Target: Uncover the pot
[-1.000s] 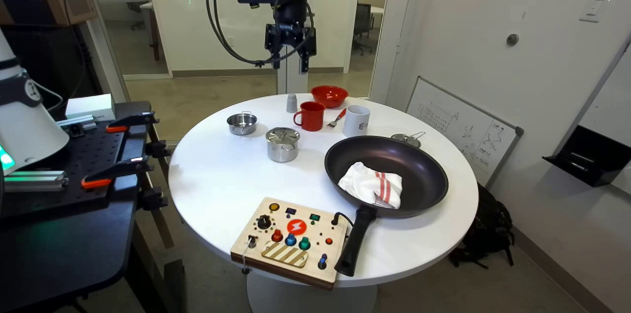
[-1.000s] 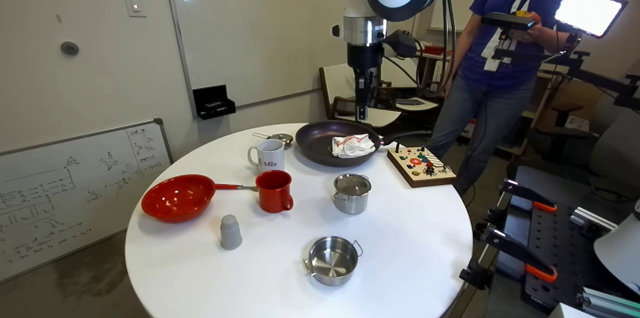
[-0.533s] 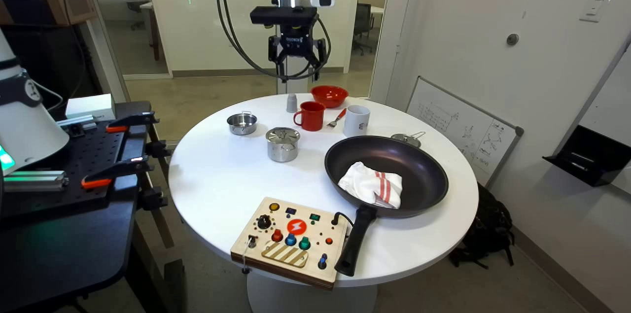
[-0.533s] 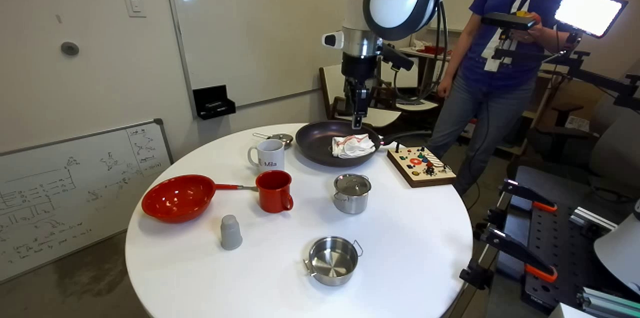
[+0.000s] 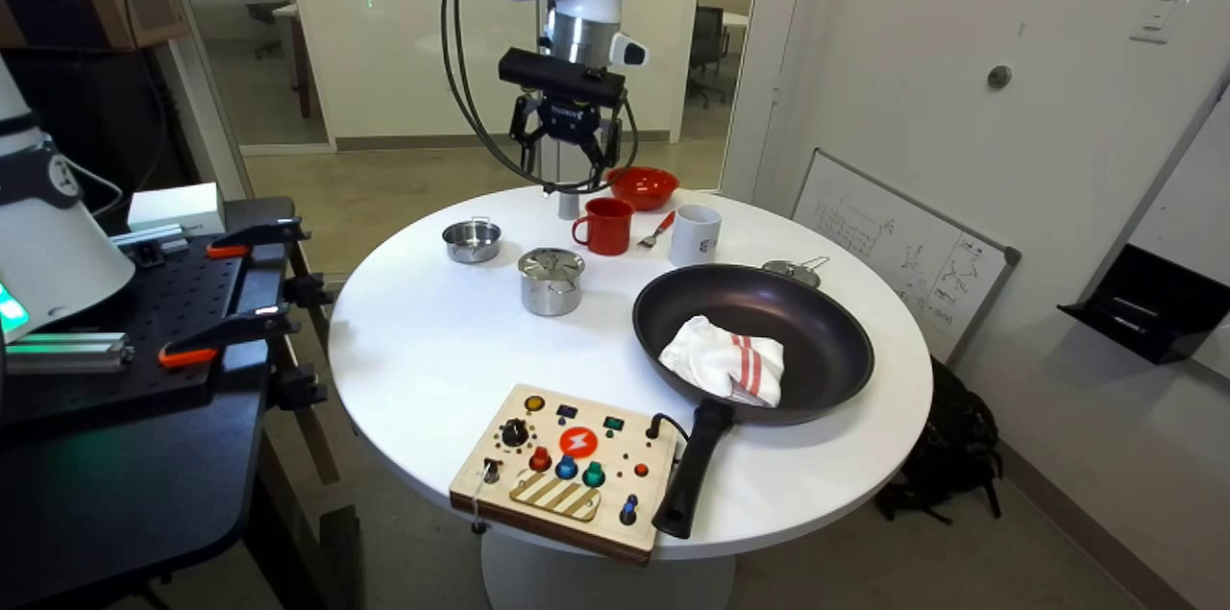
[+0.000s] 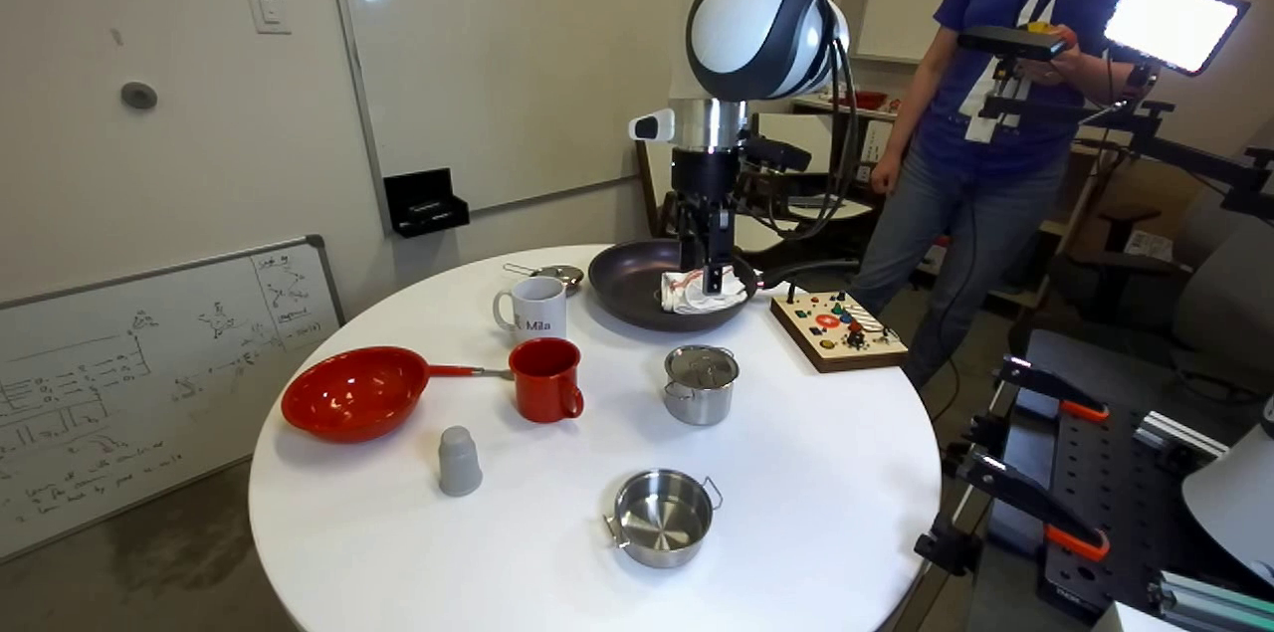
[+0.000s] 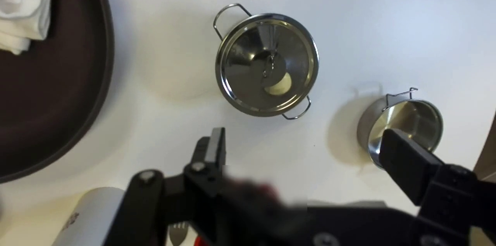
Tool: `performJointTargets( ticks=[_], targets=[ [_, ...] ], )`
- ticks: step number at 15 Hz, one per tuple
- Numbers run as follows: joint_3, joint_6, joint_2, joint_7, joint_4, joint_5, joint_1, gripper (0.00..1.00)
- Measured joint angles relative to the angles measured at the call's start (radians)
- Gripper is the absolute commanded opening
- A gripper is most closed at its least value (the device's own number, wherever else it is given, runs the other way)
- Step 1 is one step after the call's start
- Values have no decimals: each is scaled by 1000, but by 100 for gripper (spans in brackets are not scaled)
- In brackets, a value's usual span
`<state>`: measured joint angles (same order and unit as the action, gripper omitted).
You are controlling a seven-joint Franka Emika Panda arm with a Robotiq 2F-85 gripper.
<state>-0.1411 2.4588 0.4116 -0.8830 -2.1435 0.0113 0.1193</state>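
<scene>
With the jaws spread wide and holding nothing, bring them over the pot [image 6: 700, 403], below the centre in an exterior view, then close squarely across the small wire loop [image 7: 270, 64] atop its lid [image 7: 255, 69] and lift straight up.

Table [image 5: 432, 351] below me: round, white
Steel: lidded pot [image 6: 702, 398], handled bowl [image 6: 662, 520]
Red: mug [image 5: 607, 228], wide bowl [image 6: 355, 395]
Others: white mug [image 5: 696, 237], fork [image 5: 659, 229], frying pan [image 5: 807, 341], button board [image 5: 567, 474]
</scene>
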Motion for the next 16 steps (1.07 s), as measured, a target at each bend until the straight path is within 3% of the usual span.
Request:
performJointTargets(
  ticks=[7, 11, 16],
  targets=[
    [43, -6, 40, 296, 40, -16, -61, 100],
    [57, -56, 107, 390, 98, -53, -72, 100],
    [66, -92, 144, 411, 143, -62, -73, 100]
  ],
)
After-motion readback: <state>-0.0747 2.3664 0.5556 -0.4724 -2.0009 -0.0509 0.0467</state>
